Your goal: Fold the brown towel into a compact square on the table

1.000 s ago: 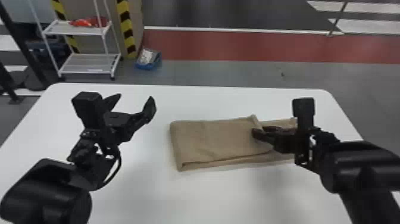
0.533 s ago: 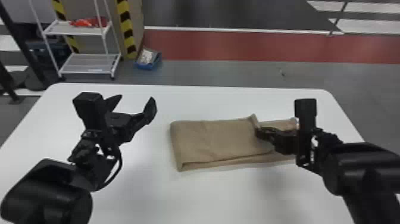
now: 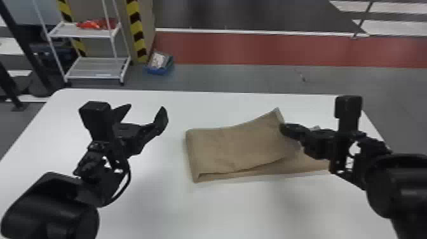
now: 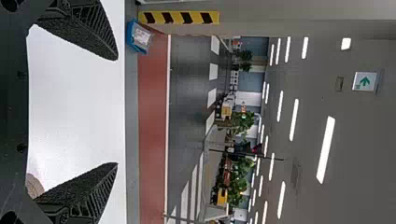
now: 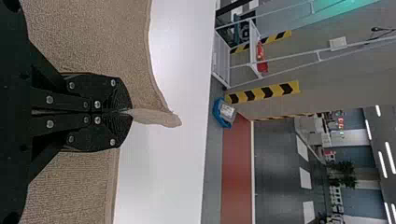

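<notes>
One brown towel (image 3: 238,147), long axis left-right | right gripper (image 3: 283,128) clamped on its raised end | left gripper (image 3: 146,109) spread apart

Industrial hall, with hazard stripes (image 3: 138,31)

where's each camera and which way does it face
Head view: on the head, facing forward and down; left gripper, right gripper show.
Left wrist view: on that wrist, facing outward past the open left gripper.
Right wrist view: likewise, past the right gripper, shut on the towel.
Both wrist views share the blue container.
</notes>
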Controlling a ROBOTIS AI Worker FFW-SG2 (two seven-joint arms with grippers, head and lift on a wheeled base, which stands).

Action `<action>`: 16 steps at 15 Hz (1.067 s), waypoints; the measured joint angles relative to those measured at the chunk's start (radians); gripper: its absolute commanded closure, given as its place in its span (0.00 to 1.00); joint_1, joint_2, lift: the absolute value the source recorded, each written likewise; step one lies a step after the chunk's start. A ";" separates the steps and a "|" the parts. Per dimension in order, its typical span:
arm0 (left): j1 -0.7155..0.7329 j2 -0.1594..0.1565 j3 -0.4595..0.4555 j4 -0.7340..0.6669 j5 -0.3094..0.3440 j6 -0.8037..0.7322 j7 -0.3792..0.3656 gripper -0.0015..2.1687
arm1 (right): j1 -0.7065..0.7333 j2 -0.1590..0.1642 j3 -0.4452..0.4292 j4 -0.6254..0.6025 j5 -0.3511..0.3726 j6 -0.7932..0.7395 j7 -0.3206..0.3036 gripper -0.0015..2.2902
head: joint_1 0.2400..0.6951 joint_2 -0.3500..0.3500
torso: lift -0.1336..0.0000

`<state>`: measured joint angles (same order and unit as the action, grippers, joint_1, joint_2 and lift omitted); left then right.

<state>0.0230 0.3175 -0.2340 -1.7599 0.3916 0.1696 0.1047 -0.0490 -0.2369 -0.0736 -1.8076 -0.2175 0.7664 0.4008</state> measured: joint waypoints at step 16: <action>0.022 -0.003 0.006 -0.017 -0.003 0.011 0.003 0.04 | 0.108 -0.052 -0.224 -0.087 -0.100 0.029 -0.013 0.58 | 1.00 0.28 | 0.07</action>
<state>0.0447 0.3144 -0.2278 -1.7765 0.3881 0.1803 0.1077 0.0586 -0.2890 -0.2974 -1.8948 -0.3175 0.7955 0.3876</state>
